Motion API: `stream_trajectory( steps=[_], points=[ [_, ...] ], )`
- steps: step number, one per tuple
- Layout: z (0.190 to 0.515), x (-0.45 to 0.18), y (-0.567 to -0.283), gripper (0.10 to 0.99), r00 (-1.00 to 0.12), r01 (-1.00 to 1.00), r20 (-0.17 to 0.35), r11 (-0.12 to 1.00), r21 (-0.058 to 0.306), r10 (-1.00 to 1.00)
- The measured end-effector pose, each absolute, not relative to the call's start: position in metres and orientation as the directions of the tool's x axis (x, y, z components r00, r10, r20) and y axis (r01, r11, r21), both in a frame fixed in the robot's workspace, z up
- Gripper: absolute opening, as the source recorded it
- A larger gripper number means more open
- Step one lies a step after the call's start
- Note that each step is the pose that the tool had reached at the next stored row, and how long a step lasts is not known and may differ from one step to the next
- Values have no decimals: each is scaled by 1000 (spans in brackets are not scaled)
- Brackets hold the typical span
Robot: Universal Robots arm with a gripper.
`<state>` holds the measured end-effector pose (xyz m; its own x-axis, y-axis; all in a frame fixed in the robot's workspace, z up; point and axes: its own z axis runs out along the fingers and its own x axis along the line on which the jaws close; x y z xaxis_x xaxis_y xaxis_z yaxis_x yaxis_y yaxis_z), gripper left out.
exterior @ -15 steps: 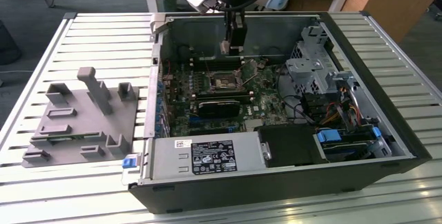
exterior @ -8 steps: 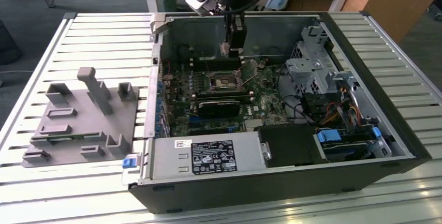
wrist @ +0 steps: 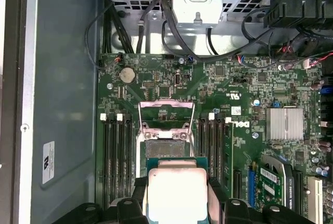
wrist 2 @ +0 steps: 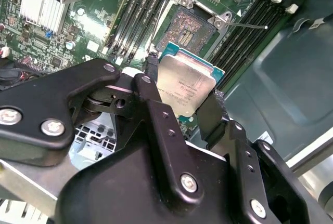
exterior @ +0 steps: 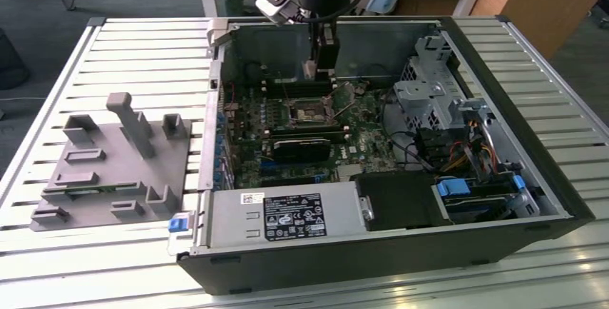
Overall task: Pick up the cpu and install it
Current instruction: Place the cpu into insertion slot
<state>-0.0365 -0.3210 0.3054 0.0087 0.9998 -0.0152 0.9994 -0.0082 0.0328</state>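
Observation:
The cpu (wrist 2: 184, 86) is a flat square chip with a silvery metal top and a teal rim, and my gripper (wrist 2: 182, 102) is shut on it by two opposite edges. In both wrist views it hangs level, above the motherboard and a little off to one side of the open socket (wrist 2: 190, 26). The first wrist view shows the cpu (wrist: 177, 190) between the black fingers (wrist: 214, 195), with the socket (wrist: 165, 148) and its raised load frame just beyond. In the exterior view my gripper (exterior: 321, 73) reaches down into the open computer case, above the socket (exterior: 306, 113).
The case lies on a slatted table, with a power supply (exterior: 285, 216) at the near side and a drive cage (exterior: 428, 95) toward the exterior view's right. Memory slots (wrist: 117, 156) flank the socket. A grey fixture plate (exterior: 105, 173) with upright posts sits outside the case at the exterior view's left.

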Motion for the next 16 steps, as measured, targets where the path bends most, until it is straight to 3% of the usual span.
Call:
stream_trajectory(
  steps=[16],
  points=[
    [300, -36, -321, 541, 9, 999, -15, -8, 33, 1000]
  ],
)
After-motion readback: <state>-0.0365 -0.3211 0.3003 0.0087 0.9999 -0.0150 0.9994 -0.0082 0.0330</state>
